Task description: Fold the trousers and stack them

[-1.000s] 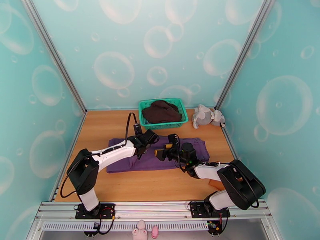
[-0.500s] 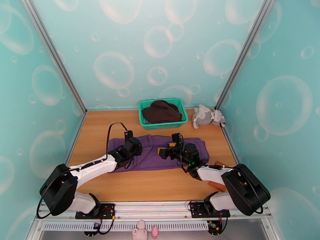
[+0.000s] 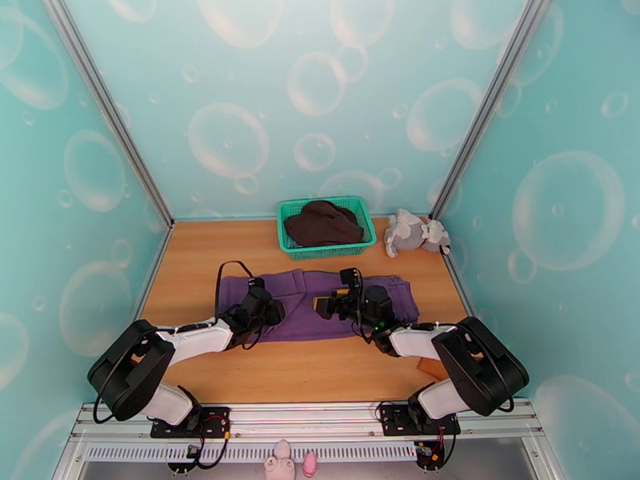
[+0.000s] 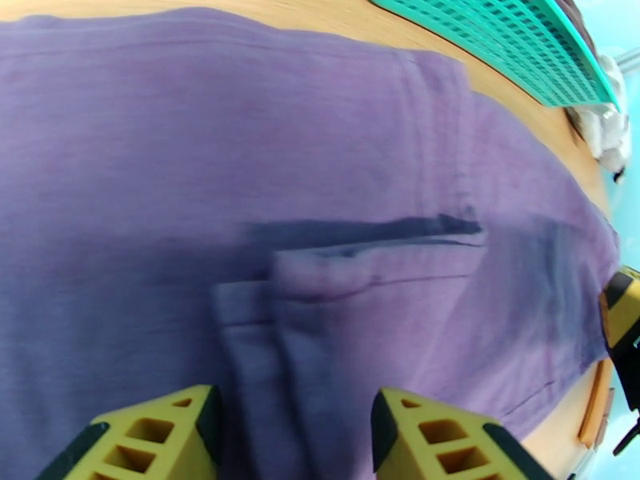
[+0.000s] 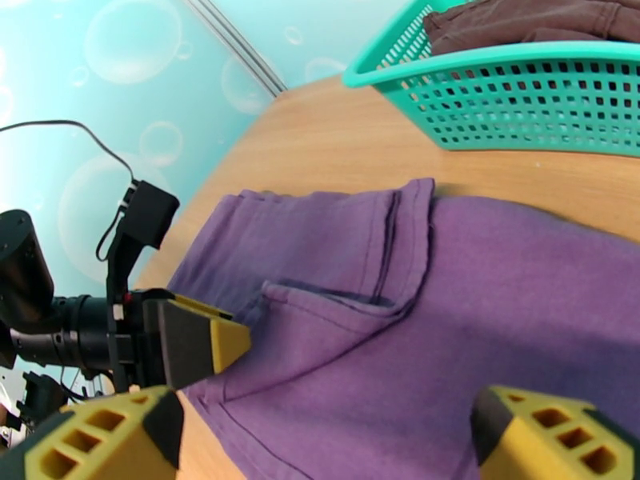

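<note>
The trousers lie flat in the middle of the desk, a long purple band running from 9 o'clock to 3 o'clock. One layer is folded over another, and the seam edges show in the right wrist view.

The left gripper is low over the 9 o'clock half of the cloth. In the left wrist view its yellow fingers are spread, and a small ridge of fabric lies in the gap just ahead of them.

The right gripper hangs over the middle of the trousers, facing toward 9 o'clock. Its fingers are spread wide and the purple fabric lies beneath them.

At 12 o'clock, clear of the trousers, is a green basket with a dark brown garment heaped inside. A grey plush toy sits just beside the basket at 1 o'clock.
</note>
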